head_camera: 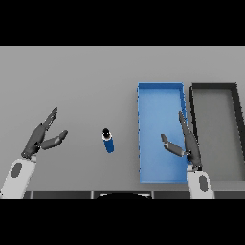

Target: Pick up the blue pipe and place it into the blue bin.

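A plain grey table (81, 81) fills the whole view, stretching from the near edge to the far edge with no wall or other part of the room showing behind it. On its right half lie two long rectangular bins set side by side with their long sides running near to far. The blue bin (143, 134) is the left one of the pair, with low blue walls and a lighter blue floor; just beside it on the right, close but with a thin strip of table between them, lies a black bin (238, 119) with dark walls and a grey floor, its far right side cut off by the edge of the view. The right arm comes up from the near edge, and the right hand (187, 143) hangs over the near right part of the blue bin, fingers straight and pointing far, thumb spread out to the left, holding nothing. The left arm comes in from the near left corner, and the left hand (40, 136) is over bare table on the far left, also spread, fingers straight and thumb out to the right, empty. The blue pipe (109, 141), short with a dark cap at its top end, stands upright on the table between the two hands, left of the blue bin and apart from it, nearer the bin than the left hand, untouched by either hand.
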You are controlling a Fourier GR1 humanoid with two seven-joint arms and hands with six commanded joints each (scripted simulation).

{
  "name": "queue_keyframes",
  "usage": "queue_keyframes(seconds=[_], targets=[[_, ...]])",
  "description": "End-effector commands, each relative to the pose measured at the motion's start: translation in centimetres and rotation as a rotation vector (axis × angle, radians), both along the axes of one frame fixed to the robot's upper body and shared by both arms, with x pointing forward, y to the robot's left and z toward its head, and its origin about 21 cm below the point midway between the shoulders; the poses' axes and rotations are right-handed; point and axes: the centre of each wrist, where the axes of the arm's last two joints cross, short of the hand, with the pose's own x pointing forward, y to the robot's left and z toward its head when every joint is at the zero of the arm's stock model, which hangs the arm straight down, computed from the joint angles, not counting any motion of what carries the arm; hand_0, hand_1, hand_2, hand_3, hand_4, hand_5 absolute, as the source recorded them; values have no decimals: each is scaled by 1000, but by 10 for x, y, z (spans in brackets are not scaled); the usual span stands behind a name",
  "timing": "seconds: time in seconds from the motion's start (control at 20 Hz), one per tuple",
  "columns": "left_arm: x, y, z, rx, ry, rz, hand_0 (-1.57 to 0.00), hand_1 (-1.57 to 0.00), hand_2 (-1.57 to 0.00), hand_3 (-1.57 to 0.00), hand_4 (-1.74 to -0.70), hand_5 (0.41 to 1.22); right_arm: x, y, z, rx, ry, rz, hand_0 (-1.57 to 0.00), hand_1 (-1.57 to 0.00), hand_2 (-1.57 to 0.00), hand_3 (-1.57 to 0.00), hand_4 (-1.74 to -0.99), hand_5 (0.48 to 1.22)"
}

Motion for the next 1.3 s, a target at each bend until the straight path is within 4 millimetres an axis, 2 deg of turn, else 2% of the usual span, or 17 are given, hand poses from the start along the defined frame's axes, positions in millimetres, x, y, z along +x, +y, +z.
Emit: queue_keyframes(seconds=[0.0,0.1,0.35,0.5,0.65,0.9,1.05,1.1,1.25], targets=[[-3,-1,4,10,9,-35,1,1,1,1,-989,573,1,-2,-1,-12,-2,2,1,1,1,1,-1181,619],[-12,-7,6,29,36,-121,1,1,1,1,-1026,549,2,-2,-1,-4,-11,7,1,1,1,1,-1179,616],[-28,-50,-5,36,128,-269,1,1,1,1,-1126,485,5,2,1,-1,1,7,1,1,1,1,-1174,618],[-28,-69,-8,56,155,-324,1,1,1,1,-1138,455,3,2,-2,8,12,6,1,1,1,1,-1195,617],[-30,-88,-20,33,165,-348,1,1,1,1,-1146,451,1,-1,-2,8,-7,9,1,1,1,1,-1213,625],[-13,-124,-32,-3,137,-365,1,1,1,1,-1152,460,1,0,-1,7,9,-3,1,1,1,1,-1201,620],[-3,-138,-40,-15,139,-368,1,1,1,1,-1134,459,2,-2,2,12,7,-1,1,1,1,1,-1210,631],[-1,-140,-41,-13,134,-377,1,1,1,1,-1120,456,-1,-2,-3,14,17,4,1,1,1,1,-1211,634],[1,-151,-49,45,136,-365,1,1,1,1,-1062,425,-2,-5,-3,15,13,-3,1,1,1,1,-1222,642]])
